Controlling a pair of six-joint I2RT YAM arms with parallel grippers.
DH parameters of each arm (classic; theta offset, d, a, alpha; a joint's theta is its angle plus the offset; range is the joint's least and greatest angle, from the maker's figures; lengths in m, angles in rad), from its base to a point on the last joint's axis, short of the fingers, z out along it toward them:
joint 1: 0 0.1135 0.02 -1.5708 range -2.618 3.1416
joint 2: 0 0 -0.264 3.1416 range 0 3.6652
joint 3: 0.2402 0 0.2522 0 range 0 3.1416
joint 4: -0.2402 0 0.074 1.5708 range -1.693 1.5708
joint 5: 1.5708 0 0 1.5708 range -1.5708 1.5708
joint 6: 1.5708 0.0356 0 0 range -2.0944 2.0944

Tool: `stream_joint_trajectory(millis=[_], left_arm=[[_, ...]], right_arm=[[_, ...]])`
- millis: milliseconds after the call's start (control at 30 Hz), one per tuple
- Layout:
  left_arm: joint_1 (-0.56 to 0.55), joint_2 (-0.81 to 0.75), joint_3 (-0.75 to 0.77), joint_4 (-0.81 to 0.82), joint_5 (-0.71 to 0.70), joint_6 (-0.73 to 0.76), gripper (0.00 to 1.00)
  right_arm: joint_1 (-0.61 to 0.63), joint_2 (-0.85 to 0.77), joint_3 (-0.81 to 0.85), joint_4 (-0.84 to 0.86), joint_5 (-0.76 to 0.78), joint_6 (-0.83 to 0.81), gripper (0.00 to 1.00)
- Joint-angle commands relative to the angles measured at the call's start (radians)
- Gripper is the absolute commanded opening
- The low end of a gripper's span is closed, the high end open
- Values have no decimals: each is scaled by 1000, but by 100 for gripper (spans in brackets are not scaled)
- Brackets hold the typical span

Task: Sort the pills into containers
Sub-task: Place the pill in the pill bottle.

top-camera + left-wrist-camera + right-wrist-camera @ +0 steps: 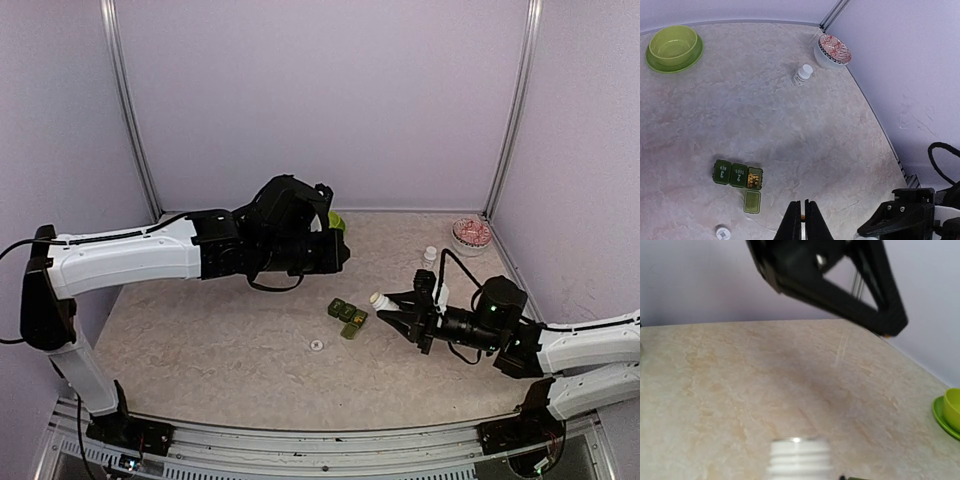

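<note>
**Top external view.** The left gripper's tips are hidden under the arm's black wrist housing at frame centre. At centre right, the right gripper [393,306] is clamped on an uncapped white plastic bottle [379,299], held tilted with its mouth toward the left. The small dark green rectangular pill box [347,316] lies on the beige marbled tabletop [200,340] just left of that bottle. A flat white round cap [316,345] lies apart from it, at lower left.

**Left wrist view.** The left gripper [803,221], at bottom centre, has its fingers pressed together. A tiny orange speck shows at the tips, and what it is cannot be told. This view shows most clearly the inside of the pill box [738,174]:
- The right-hand compartment stands open and holds yellowish pills [754,179], with its lid folded toward the frame bottom.
- The other two lids are down.

Also seen here are a lime green round bowl [674,47] at upper left, a capped white plastic bottle [802,75], and a red-patterned white bowl [832,50] at upper right.

**Right wrist view.** Only the held bottle's threaded neck [800,457] appears, at the bottom edge. The right gripper's own fingers are out of frame.
</note>
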Motion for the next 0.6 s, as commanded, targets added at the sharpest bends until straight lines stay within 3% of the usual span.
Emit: stream_joint_trajectory(millis=[0,567], left_arm=[[-23,14,30,45,55,-4,5],[-53,-13,6,96,108,-25,5]], right_arm=[[14,72,42,139,32,32,18],[17,253,65,435,128,-28,18]])
